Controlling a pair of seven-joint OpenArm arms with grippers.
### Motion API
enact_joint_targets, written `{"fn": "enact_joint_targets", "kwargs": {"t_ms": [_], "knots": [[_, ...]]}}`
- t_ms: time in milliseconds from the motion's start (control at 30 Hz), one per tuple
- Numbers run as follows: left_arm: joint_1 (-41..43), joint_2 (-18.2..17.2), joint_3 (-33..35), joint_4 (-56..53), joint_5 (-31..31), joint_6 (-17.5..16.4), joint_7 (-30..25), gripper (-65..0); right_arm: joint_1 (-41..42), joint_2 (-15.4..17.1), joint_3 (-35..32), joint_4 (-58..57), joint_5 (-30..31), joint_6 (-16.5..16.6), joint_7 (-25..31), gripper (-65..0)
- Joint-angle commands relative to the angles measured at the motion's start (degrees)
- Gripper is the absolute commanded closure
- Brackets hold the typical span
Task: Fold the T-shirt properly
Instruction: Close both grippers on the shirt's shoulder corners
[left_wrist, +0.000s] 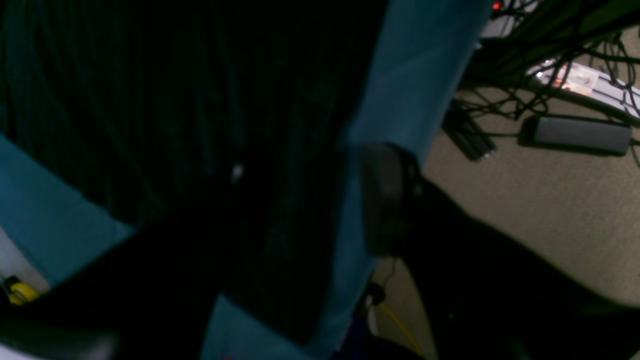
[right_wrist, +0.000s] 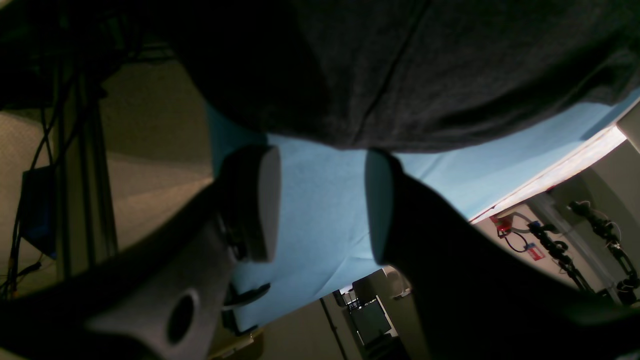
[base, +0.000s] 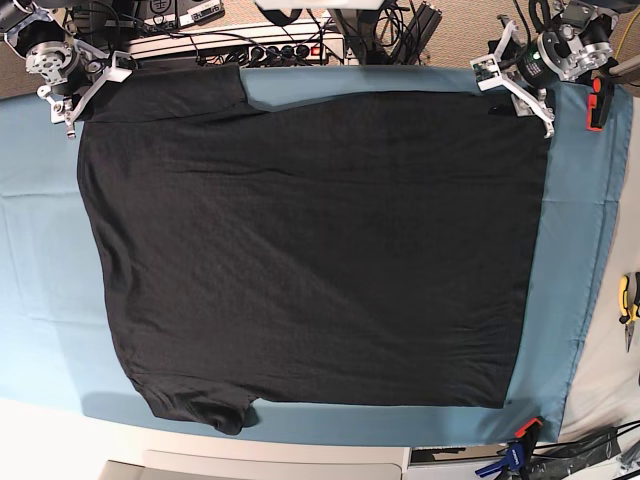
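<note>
The black T-shirt (base: 310, 250) lies spread flat on the teal table cloth (base: 40, 250), sleeves toward the left of the base view. My right gripper (base: 90, 90) hovers at the far left sleeve. It is open in the right wrist view (right_wrist: 320, 200), with bare cloth between its fingers and the T-shirt's edge (right_wrist: 425, 75) just beyond them. My left gripper (base: 520, 90) sits at the far right corner of the T-shirt. There it stands open (left_wrist: 300, 205), one finger (left_wrist: 385, 200) over the cloth strip, with dark T-shirt fabric (left_wrist: 175, 100) between the jaws.
A power strip (base: 240, 45) and cables run along the far table edge. Yellow-handled pliers (base: 628, 300) lie at the right edge. A blue and orange clamp (base: 520, 440) grips the front right corner of the cloth. Carpet, cables and a grey box (left_wrist: 575, 134) lie beyond the table edge.
</note>
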Motion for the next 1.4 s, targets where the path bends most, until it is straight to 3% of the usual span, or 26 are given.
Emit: {"fn": "enact_joint_targets", "kwargs": {"t_ms": [0,167,333,467,600,667,967,1200,1367], "knots": [[-0.17,-0.48,-0.37,0.76,-0.35,0.46,-0.46,-29.4,0.02,0.96,0.48,0.52,-0.70,-0.66,0.02,-27.4],[-0.57,0.48,-0.37,0.76,-0.37,0.42,-0.31,-29.4,0.00,0.94,0.48,0.52,-0.66,-0.11,0.98,-27.2],[-0.57,0.61,-0.37,0.76,-0.35,0.42,-0.31,-29.4,0.02,0.94,0.48,0.52,-0.20,0.22,2.25,-19.5],[-0.57,0.61,-0.37,0.76,-0.37,0.42,-0.31,-29.4,0.04,0.94,0.48,0.52,-0.02,0.22,2.25,-17.5],[-0.57,0.61,-0.37,0.76,-0.37,0.42,-0.31,-29.4,0.02,0.94,0.48,0.52,0.68,0.22,2.19,-3.2],[-0.57,0.61,-0.37,0.76,-0.37,0.42,-0.31,-29.4,0.04,0.92,0.48,0.52,2.01,0.22,2.16,0.0],[-0.57,0.61,-0.37,0.76,-0.39,0.42,-0.31,-29.4,2.21,-3.21,0.48,0.52,2.54,1.88,1.99,0.0],[-0.57,0.59,-0.37,0.76,-0.37,0.42,-0.31,-29.4,7.21,-6.40,0.48,0.52,9.49,1.42,0.13,0.0],[-0.57,0.59,-0.37,0.76,-0.39,0.39,-0.28,-29.4,8.26,-6.64,0.48,0.52,10.08,1.11,-0.72,0.0]]}}
